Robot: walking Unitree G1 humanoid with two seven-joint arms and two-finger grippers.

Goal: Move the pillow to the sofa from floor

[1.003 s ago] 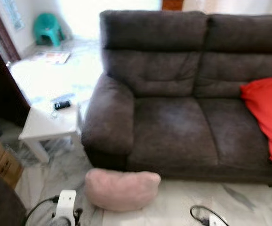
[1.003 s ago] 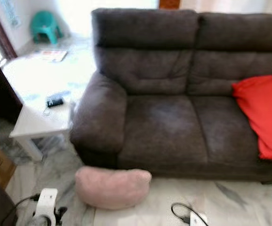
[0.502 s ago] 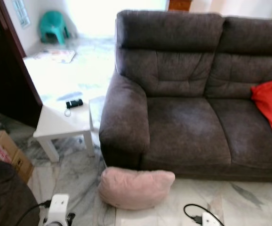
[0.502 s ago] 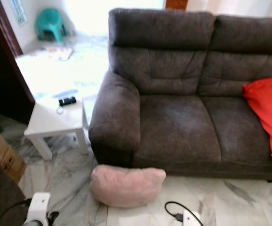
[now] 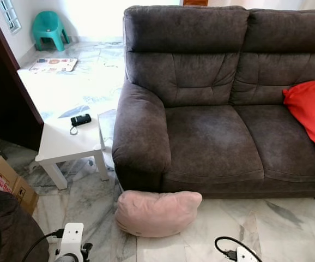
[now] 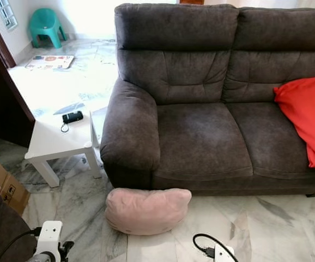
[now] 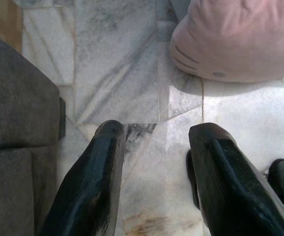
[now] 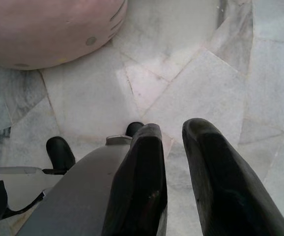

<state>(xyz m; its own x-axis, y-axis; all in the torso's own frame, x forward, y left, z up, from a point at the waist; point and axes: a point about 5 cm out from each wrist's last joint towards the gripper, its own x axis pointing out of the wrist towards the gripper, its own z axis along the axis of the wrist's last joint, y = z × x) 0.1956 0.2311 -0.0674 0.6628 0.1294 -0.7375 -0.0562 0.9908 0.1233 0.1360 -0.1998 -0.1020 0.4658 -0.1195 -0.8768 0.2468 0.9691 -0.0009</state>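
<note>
Pink pillow [image 5: 157,213] lies on the marble floor [image 5: 288,229], lower centre of frame, touching the sofa [image 5: 212,136] base below its armrest. Red cushion [image 5: 313,117] on the seat, right edge. Left end effector [image 7: 156,172] spread, empty, above floor near pillow. Right end effector [image 8: 174,167] narrowly parted, empty.

One pink pillow [image 5: 156,212], one red cushion [image 5: 311,116], one sofa [image 5: 212,103], one table [image 5: 67,143].
</note>
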